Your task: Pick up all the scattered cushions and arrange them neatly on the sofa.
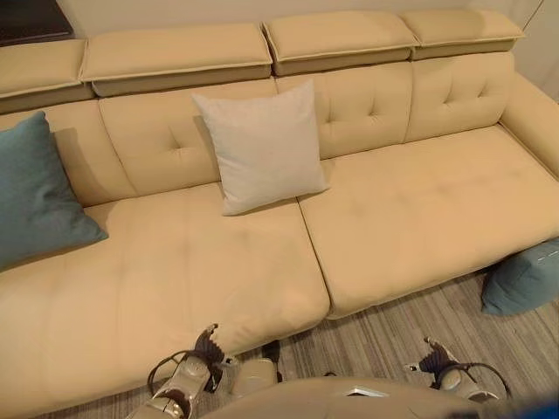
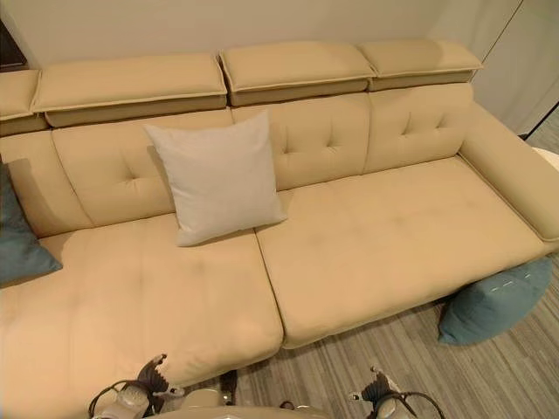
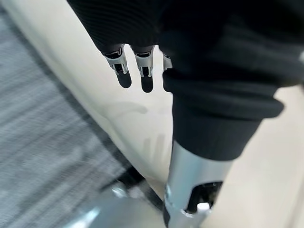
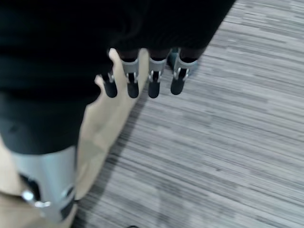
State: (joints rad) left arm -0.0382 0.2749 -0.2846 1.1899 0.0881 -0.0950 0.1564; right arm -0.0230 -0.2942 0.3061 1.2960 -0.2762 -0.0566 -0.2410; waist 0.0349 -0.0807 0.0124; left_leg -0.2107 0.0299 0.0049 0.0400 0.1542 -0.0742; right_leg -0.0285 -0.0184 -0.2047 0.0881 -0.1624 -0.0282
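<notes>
Both hands hang low at the front of the sofa [image 1: 419, 218], empty. Left hand [image 3: 137, 71] has fingers relaxed and straight over the seat's front edge; right hand [image 4: 142, 78] the same, fingers loose over the striped floor [image 4: 228, 142].

One cushion left to collect: the teal cushion on the floor [image 2: 493, 301], wedged against the sofa's front right corner, under the armrest.

On the seat already: a teal cushion [image 1: 35, 192] leaning at the left end, and a white cushion [image 1: 262, 148] upright against the backrest near the centre seam.

Next step, I reckon: turn right, reach down with the right hand, grip the floor cushion by its upper edge, not the corner, since it's soft and will sag. Lift clear of the seat's edge, then stand it against the backrest at the right end, matching the other two.
</notes>
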